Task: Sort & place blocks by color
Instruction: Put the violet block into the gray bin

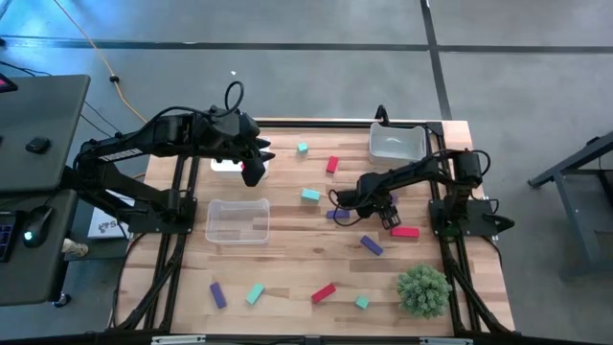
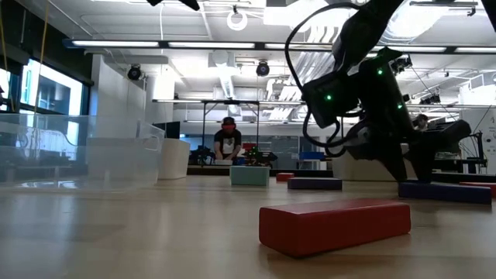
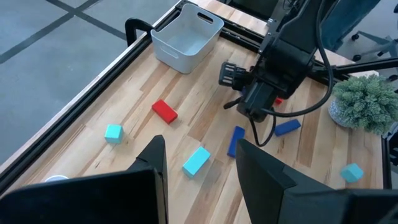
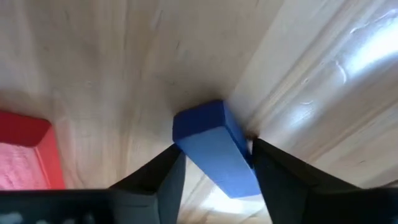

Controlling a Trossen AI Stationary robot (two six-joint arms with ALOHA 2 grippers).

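Straddling a purple bar (image 4: 217, 149) mid-table, right gripper (image 4: 214, 168) jaws narrowed against its sides, grip seemingly not yet firm. Left gripper (image 3: 199, 174) part open, empty, above the far-left bin. Sorting barely begun: clear bin (image 1: 238, 221) and white bin (image 1: 397, 143) look empty, blocks scattered. Red bar (image 1: 404, 231) just beside; plant ball (image 1: 423, 289) well apart.

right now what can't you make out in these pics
- Right tool, right wrist view: its fingers flank the purple block, but whether they touch it cannot be told.
- Left tool, high view: the arm hides what sits beneath it, over a white patch.
- Low view: the red block up close hides the table behind it.
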